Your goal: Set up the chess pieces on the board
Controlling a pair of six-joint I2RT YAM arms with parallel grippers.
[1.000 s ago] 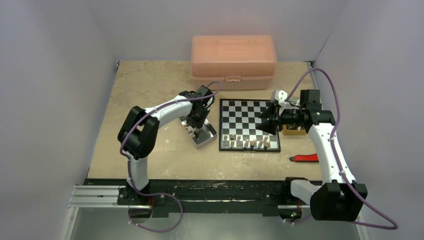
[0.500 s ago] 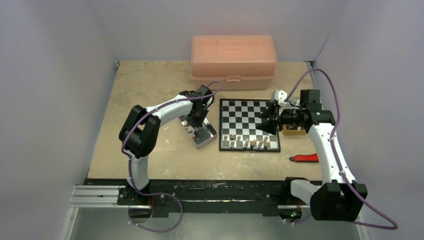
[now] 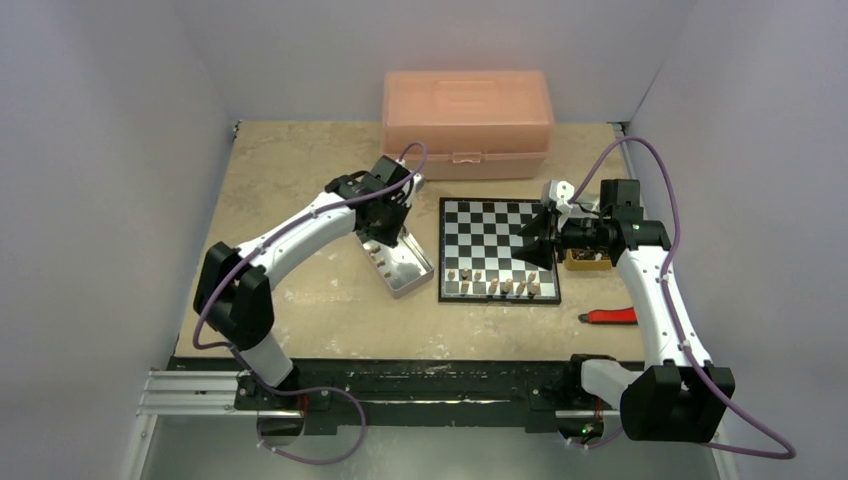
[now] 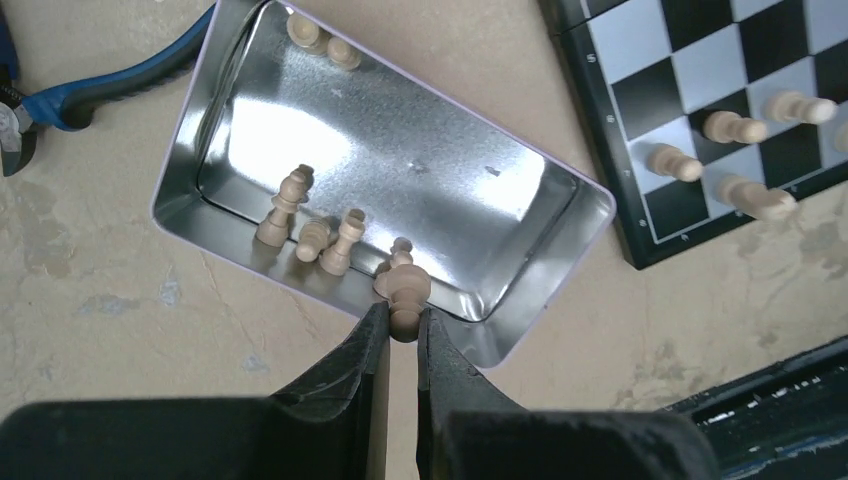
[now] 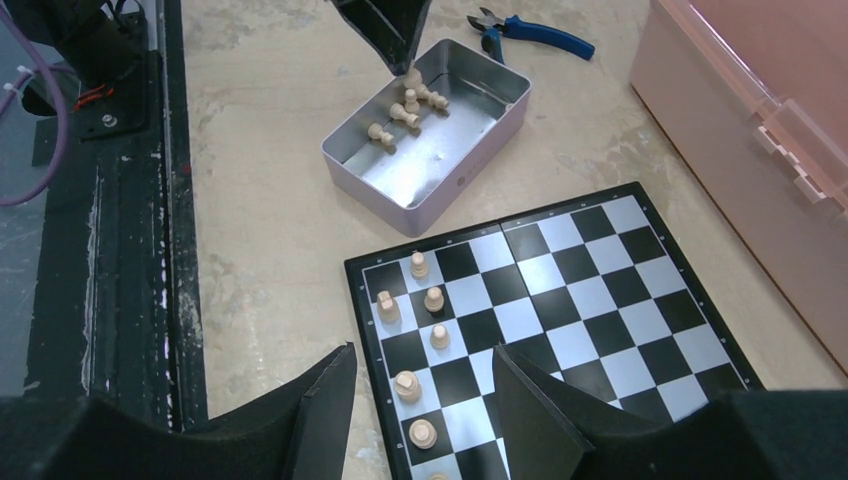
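Observation:
My left gripper (image 4: 402, 318) is shut on a light tan chess piece (image 4: 402, 290) and holds it above the near rim of the shiny metal tin (image 4: 400, 130). In the top view the left gripper (image 3: 384, 230) hangs over the tin (image 3: 408, 270). Several tan pieces (image 4: 300, 215) lie in the tin. The board (image 3: 490, 225) lies right of the tin, with several tan pieces (image 3: 495, 283) on its two near rows. My right gripper (image 3: 528, 243) is open and empty above the board's right edge (image 5: 600, 290), behind the placed pieces (image 5: 432, 298). No dark pieces show on the board.
A large pink plastic box (image 3: 467, 110) stands behind the board. Blue-handled pliers (image 4: 90, 90) lie on the far side of the tin. A red-handled tool (image 3: 610, 316) lies near the board's right front corner. A small gold-coloured container (image 3: 588, 260) sits under the right wrist.
My left gripper has risen out of the tin with a tan piece; the left elbow swung left. The right arm has not moved.

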